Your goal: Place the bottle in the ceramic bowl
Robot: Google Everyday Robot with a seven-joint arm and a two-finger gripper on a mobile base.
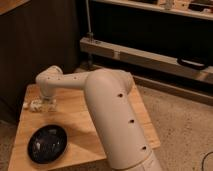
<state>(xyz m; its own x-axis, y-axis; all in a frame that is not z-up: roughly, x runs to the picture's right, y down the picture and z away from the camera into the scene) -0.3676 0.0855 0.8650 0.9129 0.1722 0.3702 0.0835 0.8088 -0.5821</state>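
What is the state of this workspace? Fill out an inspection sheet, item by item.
Surface: wooden table, standing on a speckled floor.
Job's things: bottle lies at the table's far left; ceramic bowl sits front left, bottle not in it.
Clutter: nothing seen.
Grippers: gripper down at the bottle, fingers open; contact cannot be told.
Cables: dark loop at the floor's right edge, maybe a cable.
Surroundings: dark shelving and a pale rail behind the table.
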